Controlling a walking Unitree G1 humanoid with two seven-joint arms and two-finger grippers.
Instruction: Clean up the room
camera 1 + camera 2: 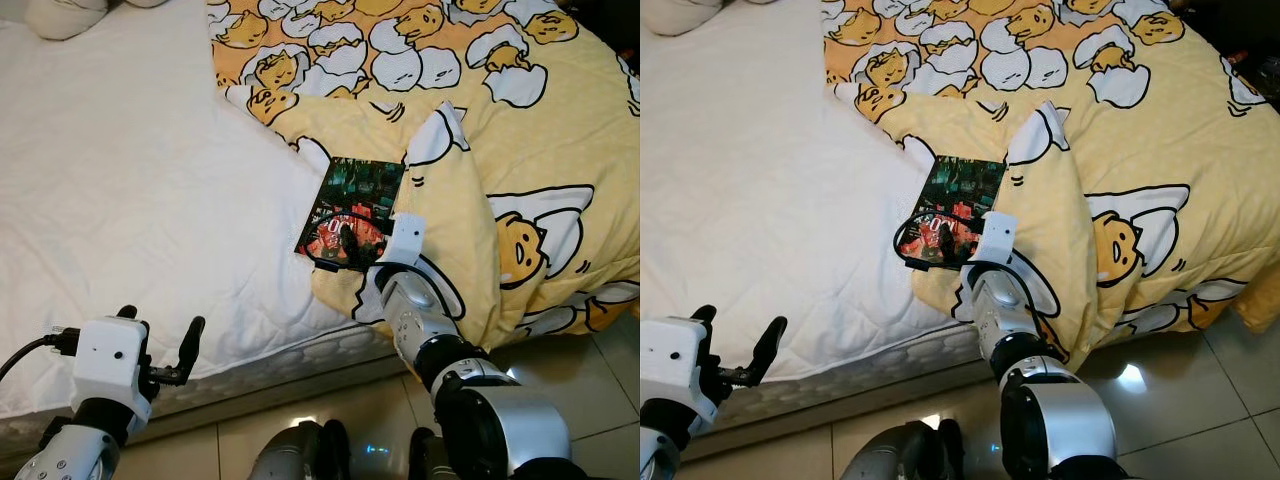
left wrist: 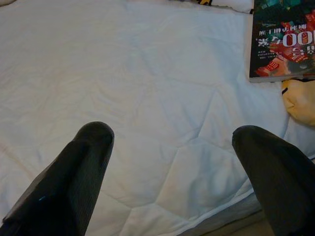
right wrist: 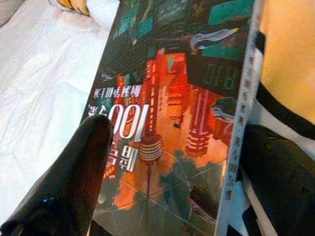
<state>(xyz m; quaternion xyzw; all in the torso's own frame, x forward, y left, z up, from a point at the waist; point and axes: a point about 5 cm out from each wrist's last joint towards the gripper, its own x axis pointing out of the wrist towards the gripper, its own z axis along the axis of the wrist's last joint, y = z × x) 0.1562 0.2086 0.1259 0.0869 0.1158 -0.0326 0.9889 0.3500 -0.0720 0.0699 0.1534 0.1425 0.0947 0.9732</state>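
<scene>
Right pincer (image 3: 172,162) wide over the book (image 1: 352,207) on the bed (image 1: 130,190); left pincer (image 2: 172,162) wide beside the book.

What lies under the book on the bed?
The book rests partly on the white mattress cover and partly on the yellow egg-print blanket. The right gripper is over its near end. What lies beneath its middle is covered.
</scene>
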